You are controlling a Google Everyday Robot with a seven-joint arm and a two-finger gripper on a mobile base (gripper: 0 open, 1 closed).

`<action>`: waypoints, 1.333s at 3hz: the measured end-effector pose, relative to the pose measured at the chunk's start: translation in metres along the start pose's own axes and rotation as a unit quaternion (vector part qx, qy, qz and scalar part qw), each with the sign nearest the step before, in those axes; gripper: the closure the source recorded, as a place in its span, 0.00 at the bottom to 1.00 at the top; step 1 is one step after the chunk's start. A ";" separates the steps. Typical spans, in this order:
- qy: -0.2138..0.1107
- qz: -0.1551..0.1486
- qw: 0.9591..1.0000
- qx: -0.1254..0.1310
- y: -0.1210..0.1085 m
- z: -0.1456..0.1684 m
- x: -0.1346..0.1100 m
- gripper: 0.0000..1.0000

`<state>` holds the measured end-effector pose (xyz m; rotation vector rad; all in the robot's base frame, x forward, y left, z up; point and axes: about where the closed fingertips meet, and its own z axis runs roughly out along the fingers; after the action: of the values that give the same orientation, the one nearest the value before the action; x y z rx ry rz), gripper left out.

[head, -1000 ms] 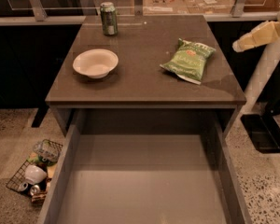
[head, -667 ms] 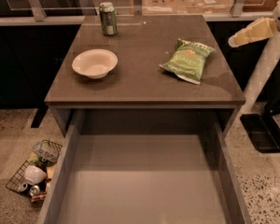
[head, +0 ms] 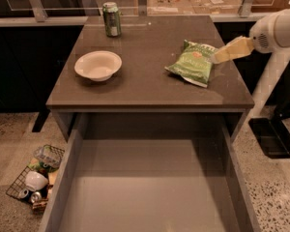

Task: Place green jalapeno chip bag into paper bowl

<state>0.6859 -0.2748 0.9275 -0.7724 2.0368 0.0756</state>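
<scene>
The green jalapeno chip bag (head: 191, 63) lies flat on the right side of the brown table (head: 145, 88), slightly angled. The paper bowl (head: 97, 65) stands upright and empty on the left side of the table, well apart from the bag. My gripper (head: 217, 58), cream-coloured on a white arm, reaches in from the right edge. Its tip hangs just over the bag's right edge, a little above the table top. It holds nothing that I can see.
A green drink can (head: 111, 19) stands at the table's far left corner. A wide grey drawer (head: 150, 182) is pulled open below the front edge. A wire basket (head: 35, 179) of clutter sits on the floor at left. Cardboard boxes lie behind the table.
My gripper has moved left and down from beyond the table's right edge to the right edge of the chip bag. The bag, bowl and can have not moved.
</scene>
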 end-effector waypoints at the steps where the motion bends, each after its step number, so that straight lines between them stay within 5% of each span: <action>1: 0.002 0.009 1.000 -0.009 0.035 0.035 -0.001 0.00; 2: -0.004 0.025 1.000 -0.017 0.054 0.065 -0.008 0.00; 4: 0.001 0.069 0.997 -0.039 0.051 0.115 -0.010 0.00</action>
<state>0.7474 -0.1896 0.8581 -0.6782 2.0978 0.2352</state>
